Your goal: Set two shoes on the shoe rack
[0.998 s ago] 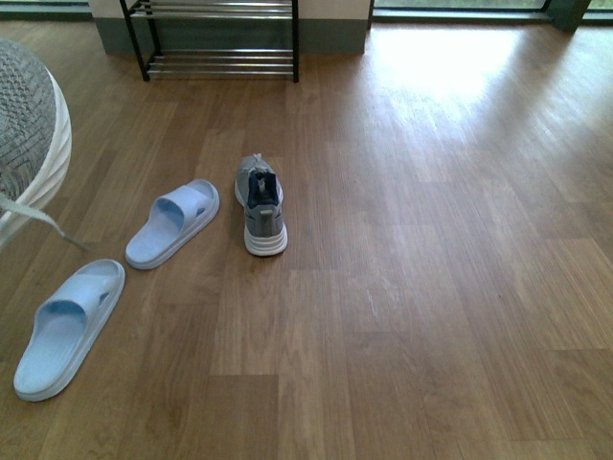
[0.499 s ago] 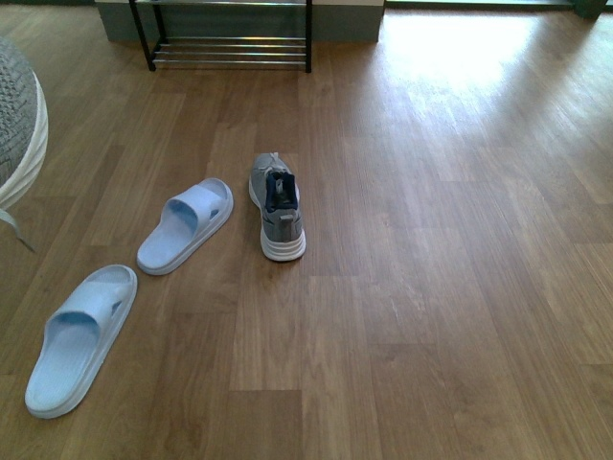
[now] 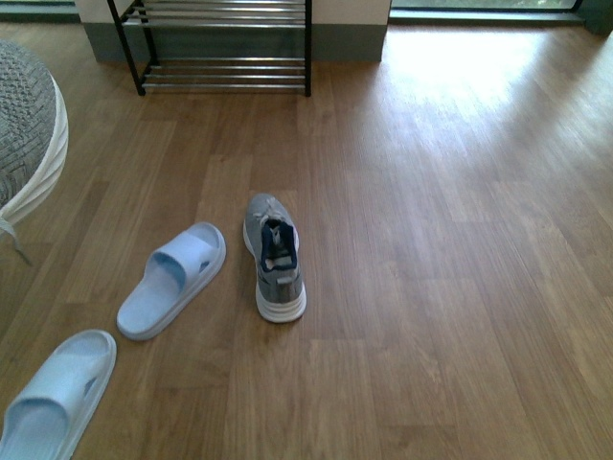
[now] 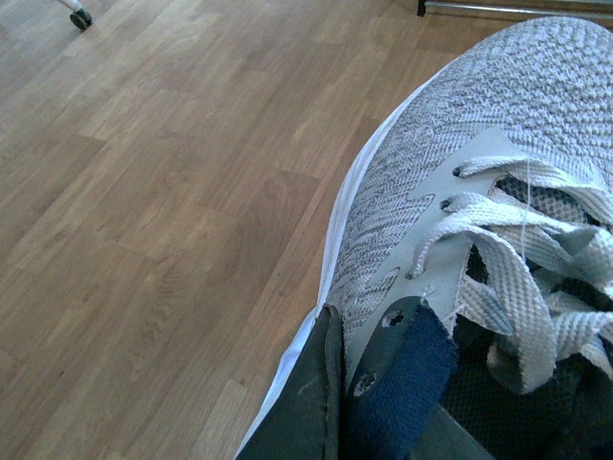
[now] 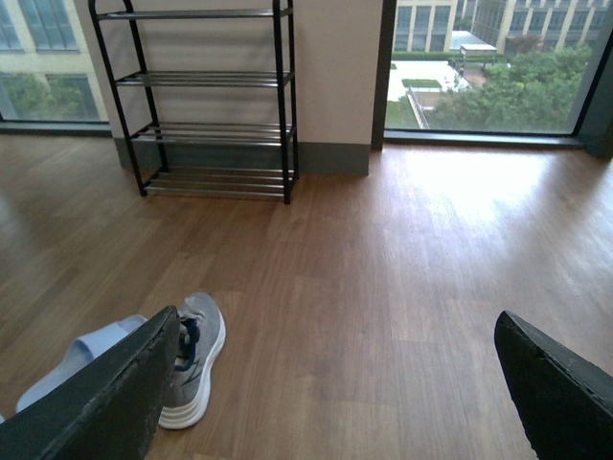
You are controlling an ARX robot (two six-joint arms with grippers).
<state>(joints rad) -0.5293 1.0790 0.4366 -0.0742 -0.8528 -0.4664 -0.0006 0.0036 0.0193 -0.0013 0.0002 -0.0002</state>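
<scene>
Wood floor (image 4: 144,192); left pincer (image 4: 333,393) clamped on sneaker (image 4: 460,125)

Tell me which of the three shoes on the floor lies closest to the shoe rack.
The grey sneaker, toe toward the shoe rack; both pale blue slides lie further back.

The right end effector (image 5: 335,324) is wide open. Its two dark fingers (image 5: 105,402) stand well apart with nothing between them, and its wrist looks toward 12 o'clock, the way the robot faces, tilted a little down to the floor. The left end effector (image 4: 369,412) is very close over a shoe (image 4: 479,144) and grips it at the collar. One dark finger (image 4: 308,402) lies flat against the outer side of the collar, and the other finger is hidden.
</scene>
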